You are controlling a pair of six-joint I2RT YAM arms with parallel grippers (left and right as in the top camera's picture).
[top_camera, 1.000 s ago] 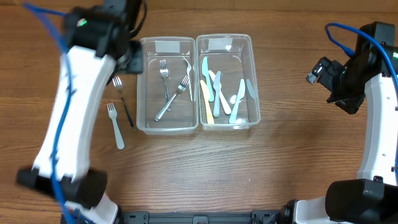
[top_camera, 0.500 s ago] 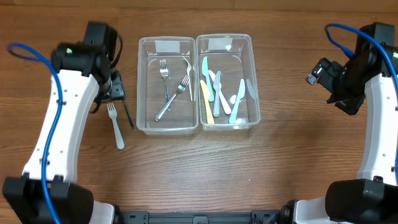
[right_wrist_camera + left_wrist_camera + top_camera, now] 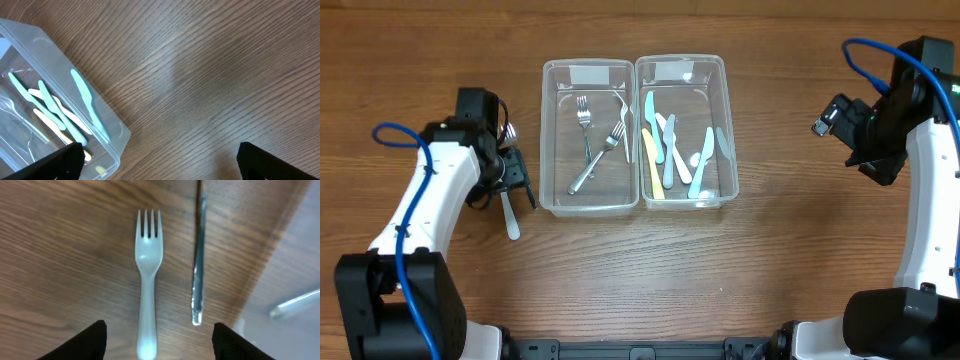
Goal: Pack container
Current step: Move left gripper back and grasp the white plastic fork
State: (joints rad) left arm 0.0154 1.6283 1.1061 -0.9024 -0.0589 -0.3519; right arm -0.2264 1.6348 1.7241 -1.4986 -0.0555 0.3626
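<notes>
Wood-grain table [image 3: 770, 270], white fork [image 3: 146, 280] beneath the splayed left gripper [image 3: 160, 334], right gripper [image 3: 159, 154] splayed too.

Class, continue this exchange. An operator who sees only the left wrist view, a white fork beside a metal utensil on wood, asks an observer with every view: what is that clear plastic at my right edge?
Observer: The left container, holding metal forks.
Operator: And past that?
Observer: The right container, holding blue, white and yellow plastic knives.
Operator: Where is the right gripper?
Observer: Open, over the table, to the right of both containers.
</notes>
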